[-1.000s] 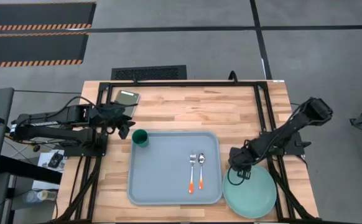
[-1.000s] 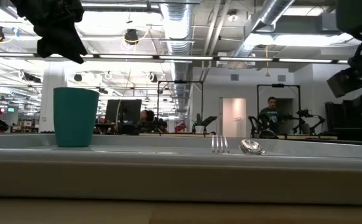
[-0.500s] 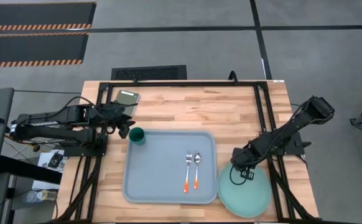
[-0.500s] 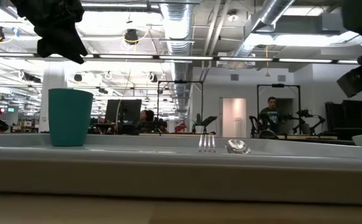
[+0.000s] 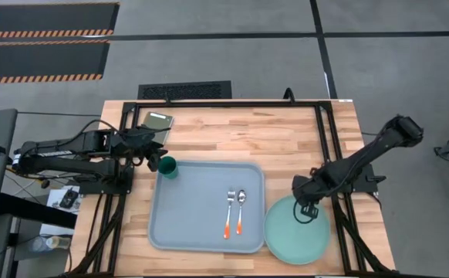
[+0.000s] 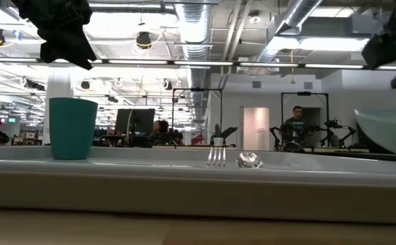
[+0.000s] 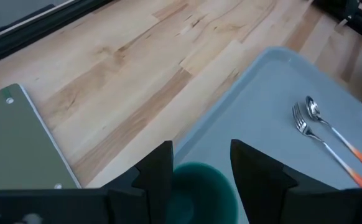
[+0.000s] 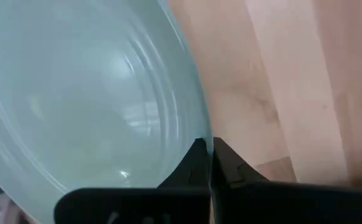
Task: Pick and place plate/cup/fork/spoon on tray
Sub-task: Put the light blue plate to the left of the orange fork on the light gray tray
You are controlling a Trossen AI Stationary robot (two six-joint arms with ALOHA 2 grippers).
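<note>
The pale grey-blue tray (image 5: pixel 194 220) lies on the wooden table. The teal cup (image 5: pixel 168 167) stands upright in its far left corner. The orange-handled fork (image 5: pixel 229 213) and spoon (image 5: pixel 241 211) lie side by side on its right half. The mint-green plate (image 5: pixel 290 235) sits right of the tray, its left edge against the tray's right rim. My right gripper (image 5: pixel 308 204) is shut on the plate. My left gripper (image 5: pixel 153 160) is open above the cup (image 7: pixel 199 183), its fingers (image 7: pixel 155 174) on either side and clear of it. The low view shows the cup (image 6: pixel 72 128) and the tilted plate (image 6: pixel 388 133). My right gripper pinches the plate's raised rim (image 8: pixel 199 127) between its two shut fingers (image 8: pixel 196 163), on the plate's far right side. The fingers point almost straight down. The plate is tilted, this side raised and its near left part low by the tray.
A small olive-green pad (image 5: pixel 156 120) lies at the table's far left, and shows in the left wrist view (image 7: pixel 19 149). Black frame rails (image 5: pixel 326 147) run along the table's sides. Bare wood lies beyond the tray.
My right gripper has raised the plate's far right rim and moved the plate toward the table's left edge; the plate now shows tilted in the low view. The tray has slid toward the left edge with the cup, fork and spoon on it.
</note>
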